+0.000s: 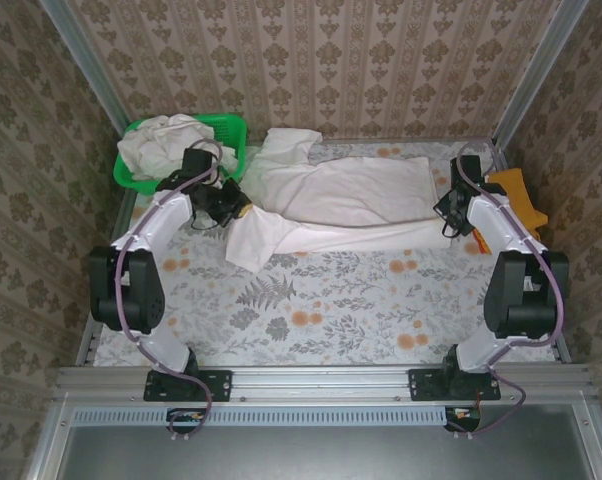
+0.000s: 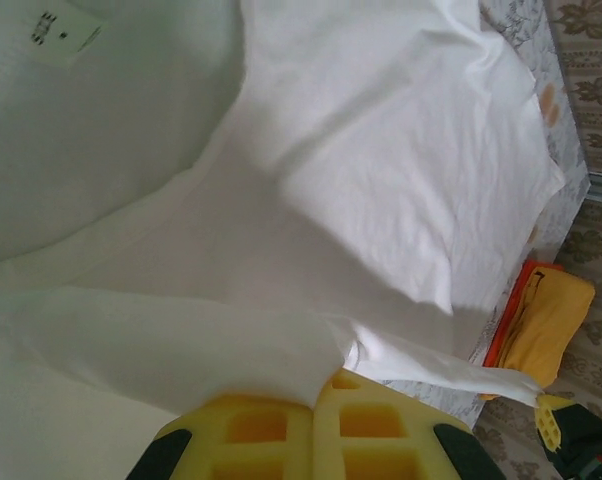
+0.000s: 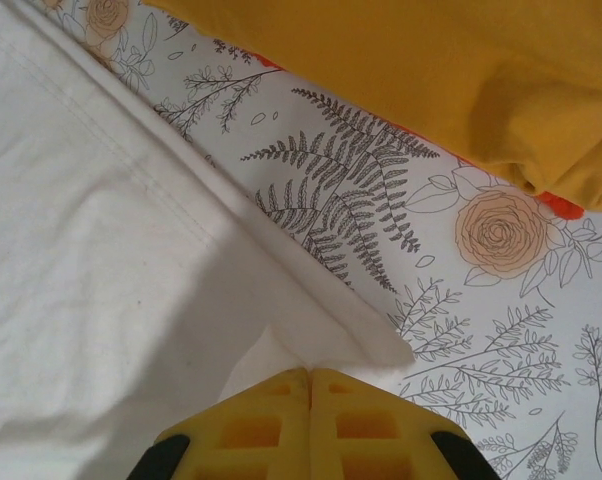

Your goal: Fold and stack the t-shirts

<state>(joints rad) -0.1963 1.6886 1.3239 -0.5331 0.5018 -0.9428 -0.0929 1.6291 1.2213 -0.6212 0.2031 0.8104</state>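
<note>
Two end effectors, both pinched shut on one white t-shirt (image 1: pixel 351 190): left end effector (image 2: pixel 313 388) has cloth running into its closed pads, right end effector (image 3: pixel 309 378) nips a corner. We judge they grip opp. ends so the near edge pulls taut for a fold. Shirt lies spread across the tabletop (image 1: pixel 331 310) betw. the two. Orange t-shirt (image 1: pixel 513 192) sits just right of the right one.

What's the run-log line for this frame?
left gripper: shut on white shirt | right gripper: shut on same shirt's corner | orange shirt: far right, untouched | basket: more shirts inside
</note>
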